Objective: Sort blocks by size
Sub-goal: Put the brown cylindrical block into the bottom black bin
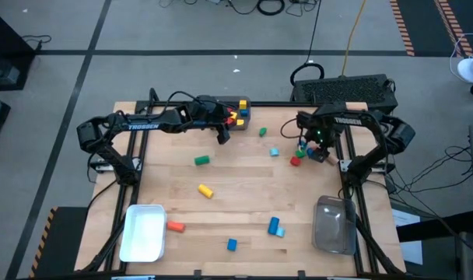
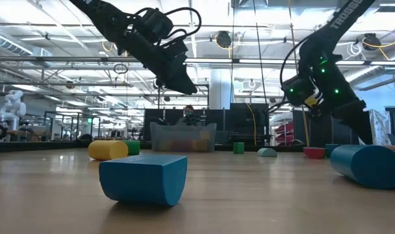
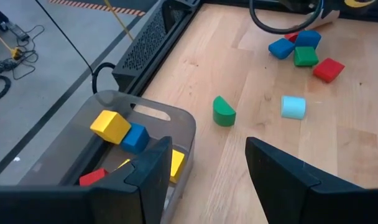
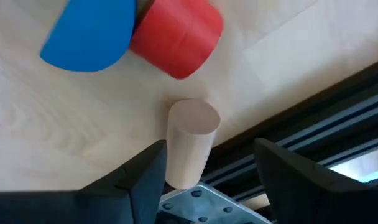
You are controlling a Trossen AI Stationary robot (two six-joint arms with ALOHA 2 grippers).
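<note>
Risk: your right gripper (image 4: 204,165), jaws spread and empty, straddles a pale wooden cylinder (image 4: 190,142), not a coloured block. Closing here grabs that; the red block (image 4: 176,37) lies just beyond. Left gripper (image 3: 207,168) hangs open.

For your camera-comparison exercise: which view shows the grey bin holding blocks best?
The left wrist view: the grey bin fills the near corner, with yellow, blue and red blocks visible inside. The high view shows it small at the table's far edge; the low view shows it distant; the right wrist view misses it.
</note>
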